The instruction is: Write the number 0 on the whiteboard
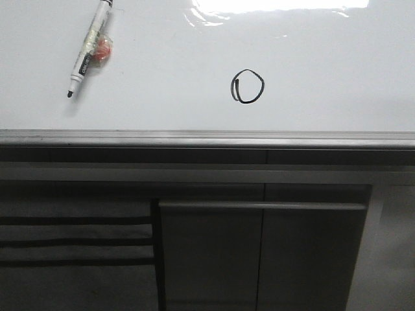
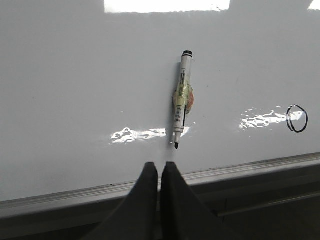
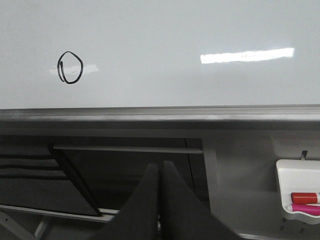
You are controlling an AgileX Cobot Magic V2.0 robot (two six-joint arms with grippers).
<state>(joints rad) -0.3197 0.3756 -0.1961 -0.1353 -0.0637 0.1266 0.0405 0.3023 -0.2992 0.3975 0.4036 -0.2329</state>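
On whiteboard (image 1: pixel 162 78), number 0 (image 1: pixel 248 87) drawn, uncapped marker (image 1: pixel 91 48) lying apart, tray of markers (image 3: pixel 299 197) in right wrist view only, left gripper (image 2: pixel 159 170) and right gripper (image 3: pixel 160 170) pressed together, empty, marker label illegible.

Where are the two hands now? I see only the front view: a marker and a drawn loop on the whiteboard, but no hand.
Observer: The left hand is shut and holds nothing. It hangs off the whiteboard, over its frame edge, in line with the marker tip.
Operator: And the right one?
Observer: The right hand is also shut and empty, in front of the grey cabinet below the board.
Operator: Are there other markers anywhere?
Observer: Yes, the right wrist view shows a white tray on the cabinet, holding a red marker and a pink marker.
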